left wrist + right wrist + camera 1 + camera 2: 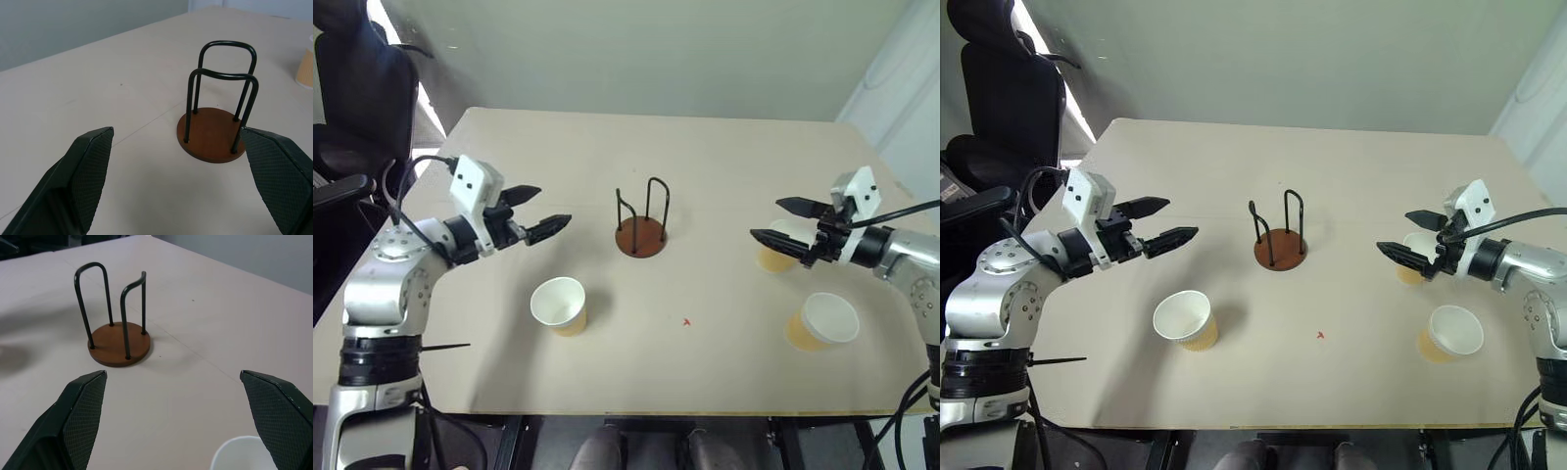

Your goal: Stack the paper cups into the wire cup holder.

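The wire cup holder [641,235], a reddish-brown disc with black wire loops, stands empty at the table's middle. One paper cup [560,305] stands upright in front and left of it. Two more paper cups stand on the right, one near the front [822,321] and one [771,257] partly hidden under my right gripper [769,219]. That gripper hovers open well above this cup, pointing toward the holder [120,342]. My left gripper [548,208] is open and empty, left of the holder [215,132], pointing at it above the table.
The beige table [705,147] has open surface behind and around the holder. A black chair [357,88] stands off the table's far left corner. A small red mark [686,321] lies in front of the holder.
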